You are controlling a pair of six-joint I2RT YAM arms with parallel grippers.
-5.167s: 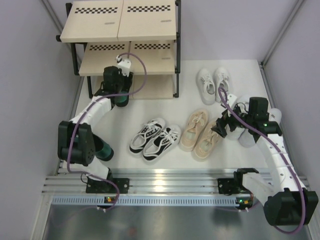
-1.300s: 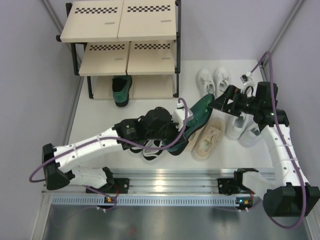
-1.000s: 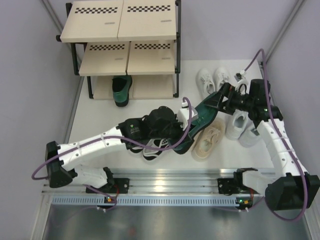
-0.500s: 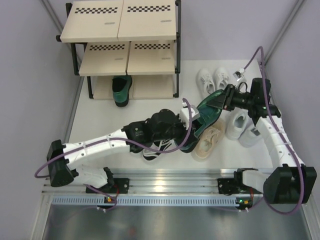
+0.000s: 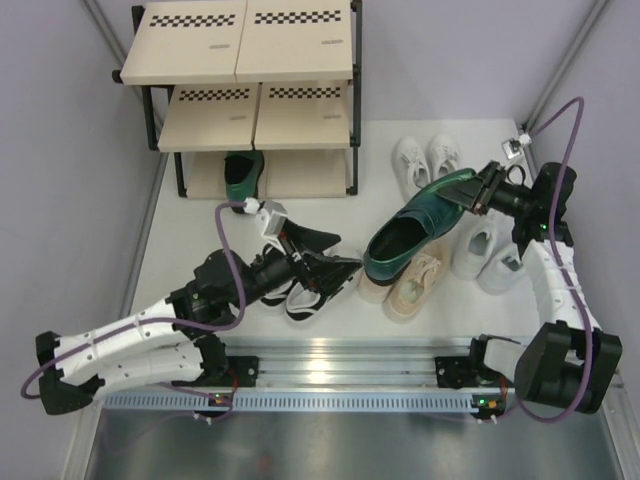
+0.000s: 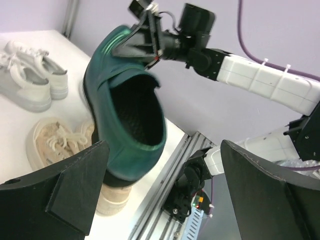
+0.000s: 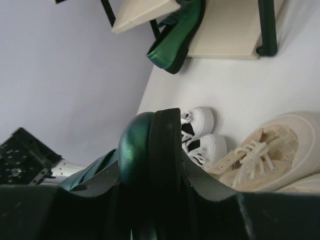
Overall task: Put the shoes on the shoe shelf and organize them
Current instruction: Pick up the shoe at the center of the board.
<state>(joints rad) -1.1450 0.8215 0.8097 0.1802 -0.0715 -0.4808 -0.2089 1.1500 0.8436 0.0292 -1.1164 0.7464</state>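
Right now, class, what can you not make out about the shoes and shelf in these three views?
- Black-and-white sneakers: top view, left arm covers most of them.
- Shelved green shoe: top view, its far end runs under the shelf's middle board.
- Larger white sneakers: top view, right arm crosses them.
- Held green shoe: right wrist view, only one rounded end shows between the dark right jaws.

The left arm [image 5: 125,335] and right arm [image 5: 553,285] have white shells, black joints, purple cables [image 6: 240,20]; the left gripper [image 5: 332,255] is black.
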